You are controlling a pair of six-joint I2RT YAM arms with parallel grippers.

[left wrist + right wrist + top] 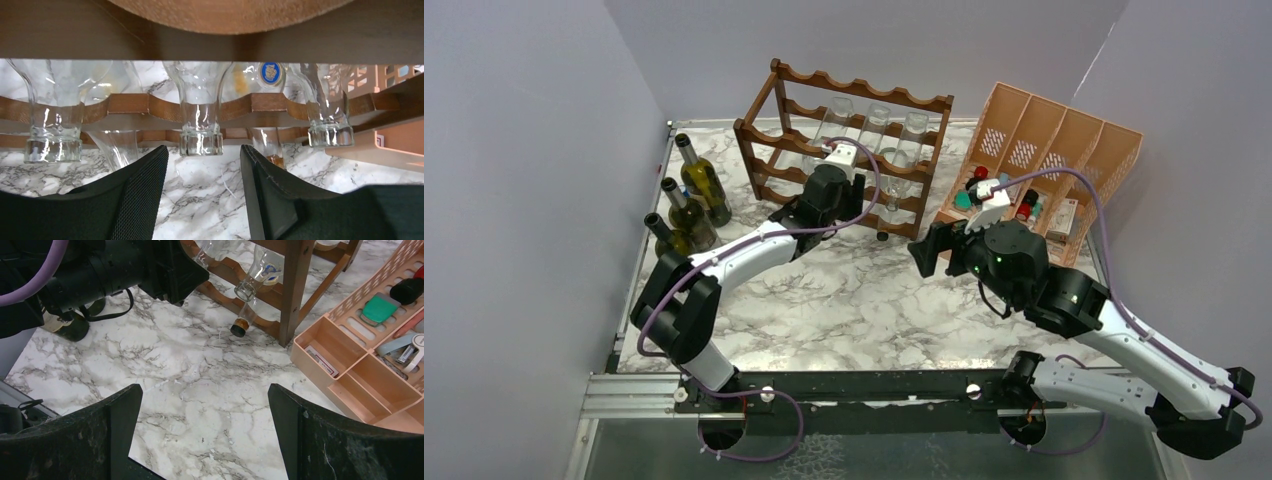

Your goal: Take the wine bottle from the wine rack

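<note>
Black-fingered and partly open on the left gripper (202, 190), squared up just short of the mouth of the clear wine bottle (201, 135), lying neck-out on the wine rack (135, 105) between two other clear bottles (52, 135). Spread wide on the right gripper (205, 425), pinching nothing, hanging over the marble table (200, 365) near the rack's end post (292, 290) and the peach organiser (367, 375).

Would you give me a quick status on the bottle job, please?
Left gripper open at clear bottle on wine rack. Right gripper open, empty. Nothing between.
</note>
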